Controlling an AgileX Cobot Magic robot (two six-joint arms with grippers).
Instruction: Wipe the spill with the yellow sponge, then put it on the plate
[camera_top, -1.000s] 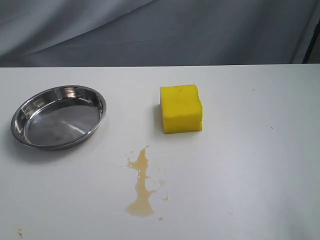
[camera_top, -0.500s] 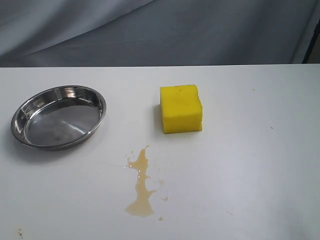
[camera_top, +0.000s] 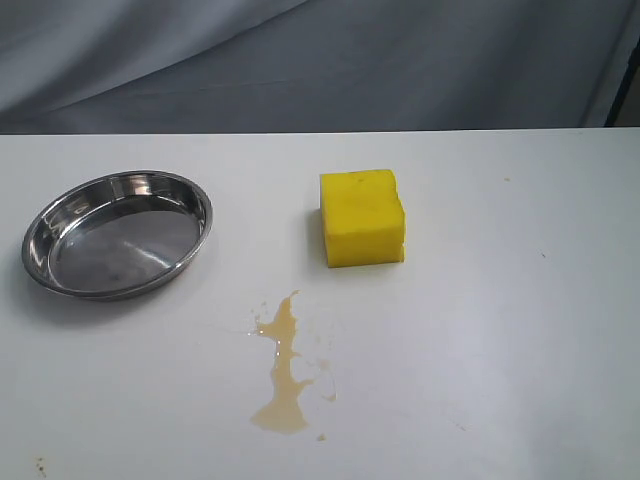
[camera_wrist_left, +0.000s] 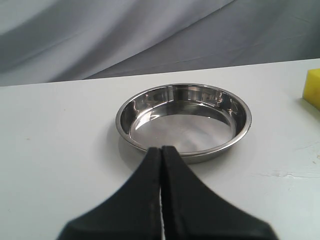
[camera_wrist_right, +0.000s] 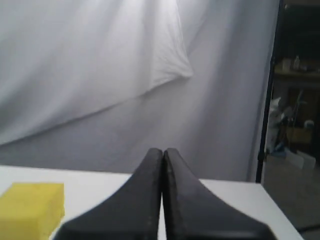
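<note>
From my station, the exterior view shows the white table (camera_top: 500, 330) with none of the arms in frame. The yellow sponge (camera_top: 362, 218) sits flat on the table a little right of centre, towards the far edge, and nothing is touching it. The plate (camera_top: 120, 245) lies on the left side, well apart from the sponge, with only reflections showing in its dish. The spill (camera_top: 283, 375) is a tan-brown streak on the near part of the table, between plate and sponge but closer to me, with a wider pool at its near end and a few droplets beside it. A grey cloth backdrop (camera_top: 350, 60) hangs behind the table. On the left wrist view, the left gripper (camera_wrist_left: 161, 150) has its 2 black fingers pressed together with nothing between them, and its tip points at the near rim of the plate (camera_wrist_left: 184, 122); a corner of the sponge (camera_wrist_left: 313, 87) shows at the frame's edge. On the right wrist view, the right gripper (camera_wrist_right: 163, 151) is likewise closed tight on nothing, aimed at the backdrop above the table, with the sponge (camera_wrist_right: 31, 210) off to one side of it.
</note>
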